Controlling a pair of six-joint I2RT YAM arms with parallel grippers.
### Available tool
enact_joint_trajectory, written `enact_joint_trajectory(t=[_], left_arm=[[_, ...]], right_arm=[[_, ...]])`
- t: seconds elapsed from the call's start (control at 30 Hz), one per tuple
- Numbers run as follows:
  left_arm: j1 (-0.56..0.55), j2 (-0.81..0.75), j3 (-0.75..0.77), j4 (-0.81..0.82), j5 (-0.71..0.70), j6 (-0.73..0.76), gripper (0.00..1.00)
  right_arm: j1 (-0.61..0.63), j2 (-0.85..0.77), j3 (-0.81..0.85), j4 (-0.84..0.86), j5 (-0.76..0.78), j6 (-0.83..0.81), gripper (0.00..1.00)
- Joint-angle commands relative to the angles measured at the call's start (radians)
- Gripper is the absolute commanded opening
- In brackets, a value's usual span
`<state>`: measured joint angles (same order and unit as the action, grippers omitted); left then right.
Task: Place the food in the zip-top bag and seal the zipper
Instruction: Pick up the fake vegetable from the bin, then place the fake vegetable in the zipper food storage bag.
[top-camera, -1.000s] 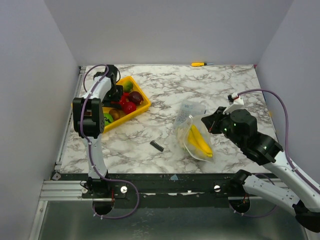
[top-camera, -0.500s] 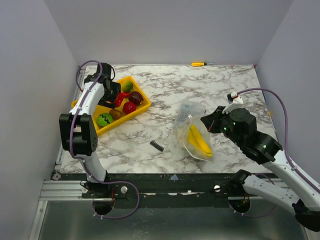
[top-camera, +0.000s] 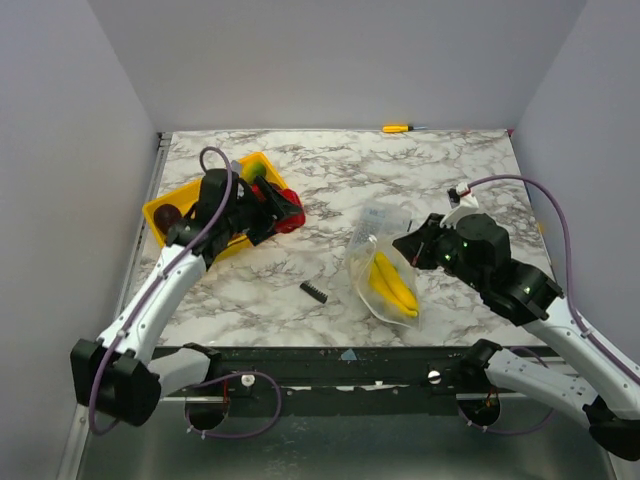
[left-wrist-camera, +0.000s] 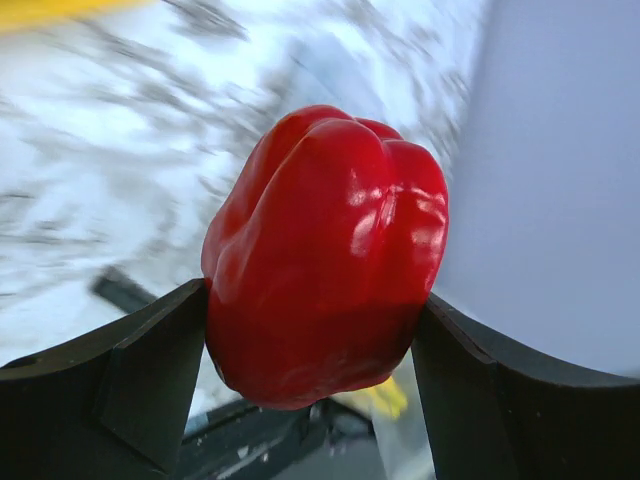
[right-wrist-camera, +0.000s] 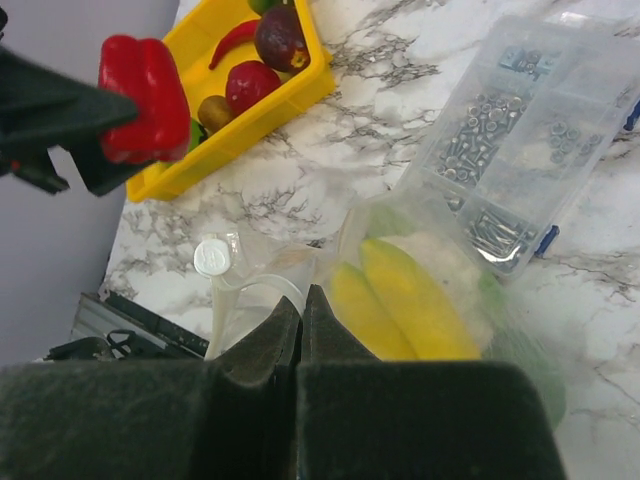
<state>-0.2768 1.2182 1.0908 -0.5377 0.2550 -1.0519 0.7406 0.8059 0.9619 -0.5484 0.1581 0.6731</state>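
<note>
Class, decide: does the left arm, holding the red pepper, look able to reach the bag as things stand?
Probably yes: only bare table lies between the red pepper and the bag, whose rim the right arm pinches.

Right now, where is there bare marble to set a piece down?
Bare: the far strip between the yellow tray and the yellow-handled tool, and the near patch between the left arm and the small black part. Crowded: around the zip-top bag, pinched by the right gripper, and at the tray, where the left gripper holds the red pepper.
</note>
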Motion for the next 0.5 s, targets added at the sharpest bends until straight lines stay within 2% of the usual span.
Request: enact_joint_trajectory(t=[0.0,0.07,0.13,0.27,0.47], left_arm=[[-0.133,-0.208,-0.188,0.446,0.292,0.037,0.53],[-0.207,-0.268,-0.243,0.588,0.286,0.002,0.50],[-0.282,-0.313,-0.254,0.640,0.231,0.015,0.49],[-0.404,-0.329,-0.198,0.619,0.187,0.070,0.49],[-0.605,-0.265,-0.178,0.671,0.128,0.060,0.49]], right_arm=[[0.004,-0.039,-0.013,0.044,0.028,0.064,0.00],[0.004,-0.042,-0.019,0.054,0.068,0.102,0.00],[0.005,-0.035,-0.009,0.051,0.097,0.146,0.00],[0.003,-0.034,0.003,0.045,0.143,0.238,0.00],[0.004,-0.052,-0.005,0.051,0.201,0.342,0.00]])
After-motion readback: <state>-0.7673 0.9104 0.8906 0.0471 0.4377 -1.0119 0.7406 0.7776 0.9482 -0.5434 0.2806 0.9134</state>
